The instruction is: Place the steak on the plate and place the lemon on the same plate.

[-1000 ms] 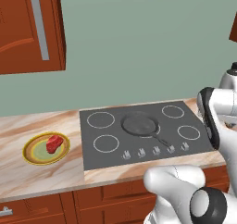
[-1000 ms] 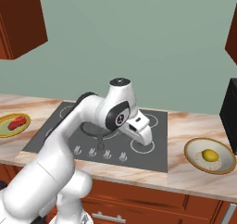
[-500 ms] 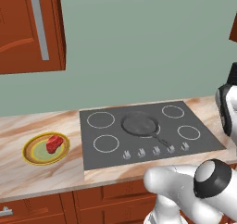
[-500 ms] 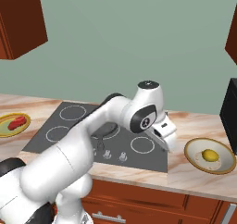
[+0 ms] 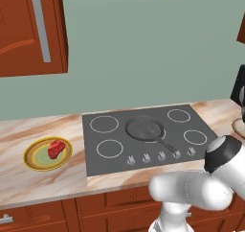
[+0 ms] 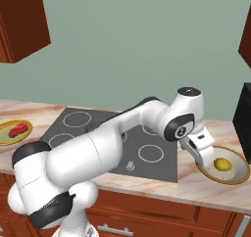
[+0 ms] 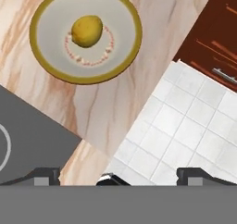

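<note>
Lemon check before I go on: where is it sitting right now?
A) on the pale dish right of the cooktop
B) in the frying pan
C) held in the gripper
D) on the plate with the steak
A: the lemon lies in the middle of the pale dish, apart from the open gripper.

From behind my left side I see the steak (image 5: 55, 148) lying on the plate (image 5: 34, 162) on the marble counter (image 5: 28, 183), left of the cooktop (image 5: 148, 138) where a dark frying pan (image 5: 144, 129) sits between the burner rings.
</note>
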You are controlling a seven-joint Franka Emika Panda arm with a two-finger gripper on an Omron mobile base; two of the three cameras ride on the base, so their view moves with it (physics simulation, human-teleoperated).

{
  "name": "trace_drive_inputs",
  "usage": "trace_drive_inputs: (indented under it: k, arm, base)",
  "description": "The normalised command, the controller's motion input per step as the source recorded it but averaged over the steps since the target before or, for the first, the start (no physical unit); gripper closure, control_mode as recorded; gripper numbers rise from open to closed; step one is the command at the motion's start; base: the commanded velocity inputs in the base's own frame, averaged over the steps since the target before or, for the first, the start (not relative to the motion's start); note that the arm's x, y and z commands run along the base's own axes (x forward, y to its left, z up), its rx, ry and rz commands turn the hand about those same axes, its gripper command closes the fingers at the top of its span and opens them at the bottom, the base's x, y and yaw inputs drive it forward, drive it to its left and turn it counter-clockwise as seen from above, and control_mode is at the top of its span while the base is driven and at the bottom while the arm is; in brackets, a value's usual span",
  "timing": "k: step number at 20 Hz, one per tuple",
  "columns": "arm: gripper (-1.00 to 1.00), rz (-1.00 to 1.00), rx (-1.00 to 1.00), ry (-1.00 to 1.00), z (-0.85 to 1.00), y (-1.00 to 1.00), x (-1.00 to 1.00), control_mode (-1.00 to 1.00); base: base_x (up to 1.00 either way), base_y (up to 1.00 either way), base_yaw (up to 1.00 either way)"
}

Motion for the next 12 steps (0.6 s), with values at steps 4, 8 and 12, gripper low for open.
trace_drive_inputs:
  k: [4,8,12]
  arm:
    - [-1.00,-0.07,0.09,-0.01,-0.04,-0.56,0.11,-1.00]
    - [-1.00,-0.11,0.04,-0.04,-0.12,-0.39,0.23,-1.00]
    - [-1.00,-0.11,0.00,-0.03,-0.24,-0.20,0.32,-1.00]
  base:
    - [0.00,0.00,0.00]
    - [0.00,0.00,0.00]
    - [0.00,0.00,0.00]
